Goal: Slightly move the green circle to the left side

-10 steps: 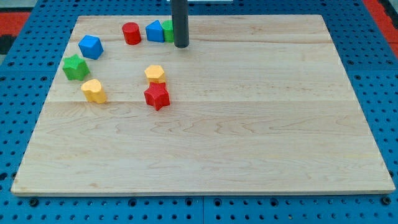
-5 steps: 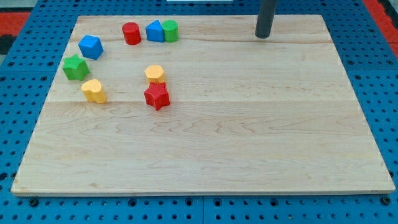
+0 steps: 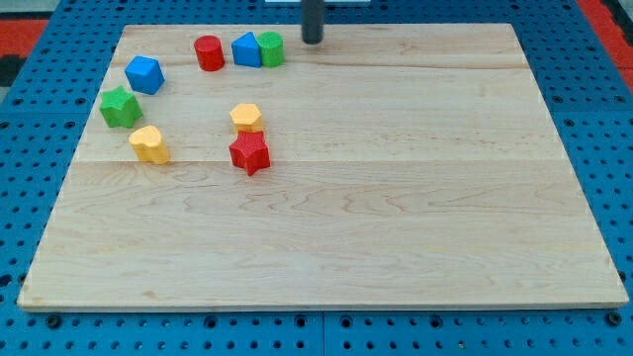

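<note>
Our dark rod is cut off by the view's top; my tip (image 3: 313, 41) shows near the far edge of the pale wooden bench (image 3: 396, 218), just right of the green circle (image 3: 271, 48). We carry no fingers. The glossy green circle touches a blue block (image 3: 246, 49), perhaps triangular; a red cylinder (image 3: 209, 52) stands beside that.

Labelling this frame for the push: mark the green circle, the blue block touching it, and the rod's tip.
green circle (image 3: 271, 47), camera view, on its top face.
blue block (image 3: 245, 49), camera view, on its front face.
my tip (image 3: 313, 41), camera view, on the rod's very end.
</note>
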